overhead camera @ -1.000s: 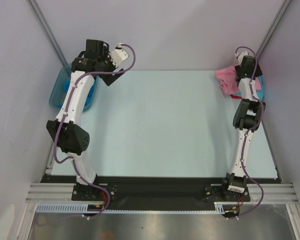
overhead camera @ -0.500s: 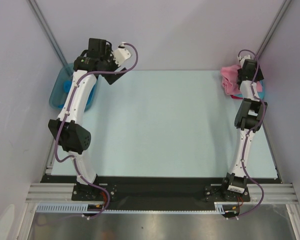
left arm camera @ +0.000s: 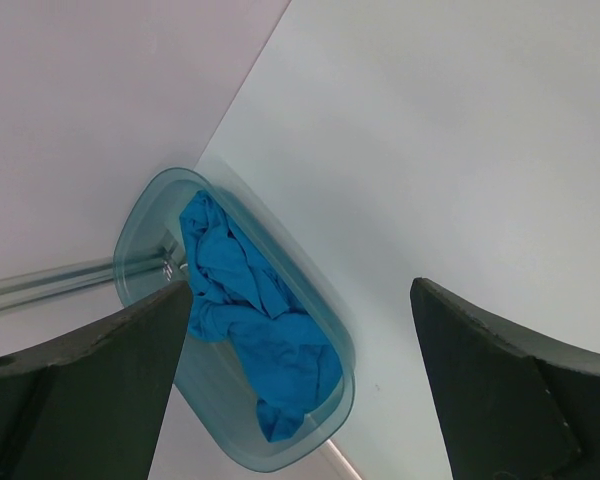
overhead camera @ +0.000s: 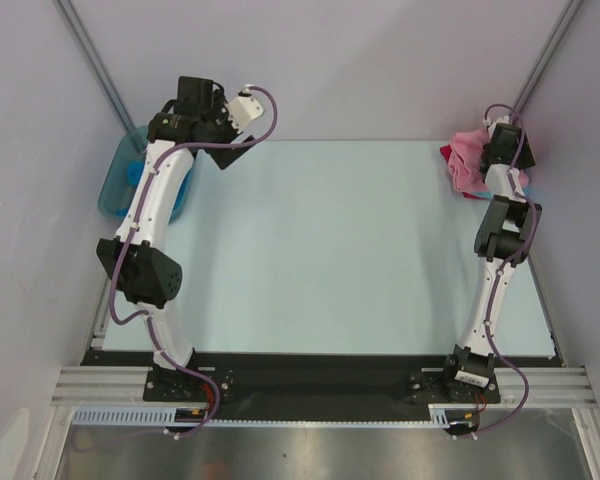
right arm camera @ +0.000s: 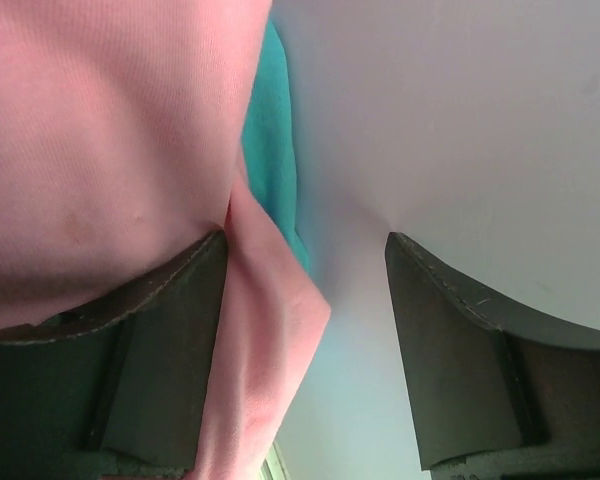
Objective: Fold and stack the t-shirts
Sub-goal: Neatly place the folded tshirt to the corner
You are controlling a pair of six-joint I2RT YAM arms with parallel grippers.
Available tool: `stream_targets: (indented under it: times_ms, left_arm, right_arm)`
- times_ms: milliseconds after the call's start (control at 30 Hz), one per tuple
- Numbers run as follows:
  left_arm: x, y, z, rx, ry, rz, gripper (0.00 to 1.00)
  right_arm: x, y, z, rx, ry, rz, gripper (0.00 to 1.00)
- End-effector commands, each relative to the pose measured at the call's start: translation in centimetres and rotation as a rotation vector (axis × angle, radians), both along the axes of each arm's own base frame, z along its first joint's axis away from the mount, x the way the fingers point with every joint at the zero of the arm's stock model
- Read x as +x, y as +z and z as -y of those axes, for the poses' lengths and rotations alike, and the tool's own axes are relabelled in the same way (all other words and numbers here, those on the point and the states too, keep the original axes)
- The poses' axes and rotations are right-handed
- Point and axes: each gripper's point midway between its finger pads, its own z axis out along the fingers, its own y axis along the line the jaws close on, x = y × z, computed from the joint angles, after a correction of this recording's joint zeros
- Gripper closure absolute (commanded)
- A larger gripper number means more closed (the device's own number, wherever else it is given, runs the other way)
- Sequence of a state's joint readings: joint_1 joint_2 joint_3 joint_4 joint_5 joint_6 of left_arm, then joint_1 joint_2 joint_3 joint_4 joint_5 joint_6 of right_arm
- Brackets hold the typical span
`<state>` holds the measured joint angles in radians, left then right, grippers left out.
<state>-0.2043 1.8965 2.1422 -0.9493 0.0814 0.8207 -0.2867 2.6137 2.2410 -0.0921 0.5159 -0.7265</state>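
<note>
A crumpled light pink t-shirt (overhead camera: 467,158) lies in a heap at the table's back right corner. My right gripper (overhead camera: 492,150) is down on that heap. In the right wrist view the pink t-shirt (right arm camera: 110,130) fills the left side. A fold of it hangs between the jaws against the left finger (right arm camera: 150,340). The right finger (right arm camera: 460,350) stands apart from the cloth, so the right gripper (right arm camera: 305,345) is open. A turquoise t-shirt (right arm camera: 272,150) shows behind the pink one. A bright blue t-shirt (left arm camera: 250,320) lies bunched in the tub (left arm camera: 140,215). My left gripper (left arm camera: 300,380) hangs wide open high above it.
The translucent grey-blue tub (overhead camera: 115,185) sits at the back left corner beside the left arm, close to the left wall. Walls close in the table at the back and both sides. The pale blue table (overhead camera: 330,250) stretches between the two arms.
The right gripper has pushed closer to the right wall, and the pink t-shirt has bunched up with it. Its jaws have narrowed a little. The left arm has shifted only slightly.
</note>
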Motion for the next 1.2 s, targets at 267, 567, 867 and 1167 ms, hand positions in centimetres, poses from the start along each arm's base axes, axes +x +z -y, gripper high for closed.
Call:
stream_targets:
  times_ms: [267, 567, 867, 1167]
  left_arm:
    - [-0.8, 2.3, 1.3, -0.047, -0.046, 0.055, 0.03]
    - [-0.9, 3.1, 1.4, -0.067, -0.040, 0.087, 0.04]
    - [-0.6, 4.7, 1.5, -0.092, -0.020, 0.138, 0.04]
    - [-0.6, 4.1, 2.7, -0.108, -0.053, 0.136, 0.05]
  right_arm:
    - [-4.8, 4.6, 4.4, -0.080, -0.152, -0.051, 0.27]
    - [-2.7, 19.1, 2.2, -0.222, -0.172, 0.322, 0.30]
    - [-1.0, 30.6, -5.7, -0.166, -0.034, 0.651, 0.33]
    - [4.9, 20.3, -24.7, 0.274, 0.582, 0.331, 0.65]
